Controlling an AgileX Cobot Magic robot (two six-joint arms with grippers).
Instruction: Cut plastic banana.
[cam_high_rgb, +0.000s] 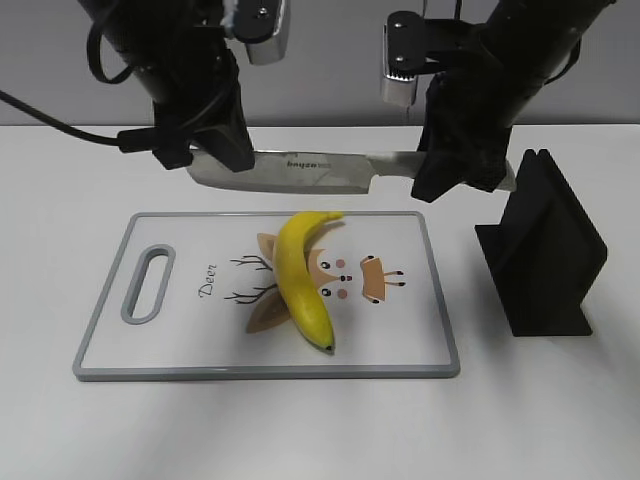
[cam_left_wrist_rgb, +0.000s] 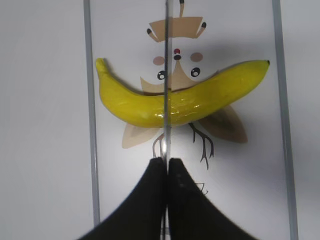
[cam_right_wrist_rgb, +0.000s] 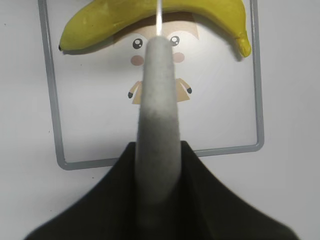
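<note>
The plastic banana is glossy yellow and lies whole across the middle of the white cutting board, dark tip toward the front. It also shows in the left wrist view and the right wrist view. A steel knife hangs level above the board's far edge. My left gripper is shut on the blade's tip end. My right gripper is shut on the knife's grey handle. The blade edge lines up over the banana's middle and is apart from it.
A black knife stand stands on the white table to the right of the board. The board has a grey rim, a handle slot at its left end and a deer drawing in the middle.
</note>
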